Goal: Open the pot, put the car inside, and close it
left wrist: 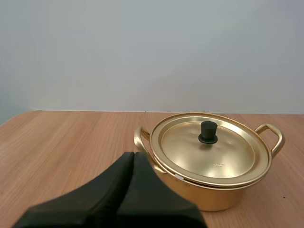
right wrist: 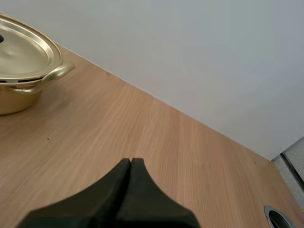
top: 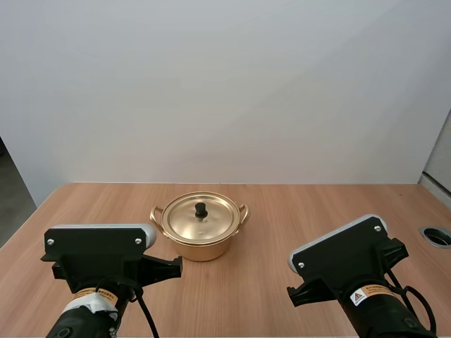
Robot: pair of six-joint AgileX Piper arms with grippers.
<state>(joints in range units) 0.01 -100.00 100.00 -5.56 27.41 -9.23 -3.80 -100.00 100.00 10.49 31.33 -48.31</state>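
Round gold metal pot (top: 202,239) is lidded; my left hand (left wrist: 133,156) and right hand (right wrist: 131,162) are clenched empty, back from it, so I guess the job's finished.

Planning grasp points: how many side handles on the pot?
2. The left handle juts from the pot on my left side; the right handle sits opposite. The lid is on; neither handle is hidden.

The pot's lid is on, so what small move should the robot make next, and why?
Probably none; just keep the left gripper back from the black knob. The lid sits closed on the pot, and the car is out of sight, so the job looks finished.
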